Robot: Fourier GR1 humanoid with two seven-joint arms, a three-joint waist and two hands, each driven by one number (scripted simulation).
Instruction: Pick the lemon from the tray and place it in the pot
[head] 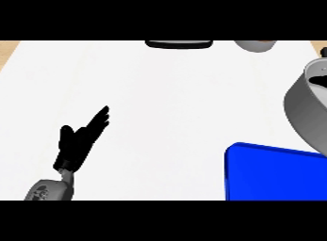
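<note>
Head view: your left hand [81, 139] sits at about 8 o'clock, fingers straight and held together, angled toward 1 o'clock, holding nothing. Your right hand is partly visible at the right edge, over the pot. The white worktop [173, 94] fills most of the view, with wood at its left edge. The blue tray [277, 174] lies at 5 o'clock, the grey pot [312, 113] just above it at 3 o'clock. You can't see the lemon anywhere.

My left hand [81, 140] lay over the counter [173, 94] at the lower left, well apart from everything else. The tray [277, 174] sat at the lower right, and the pot [312, 110] stood just behind it at the right edge. Two objects [180, 44] [255, 45] lay cut off at the far edge.
</note>
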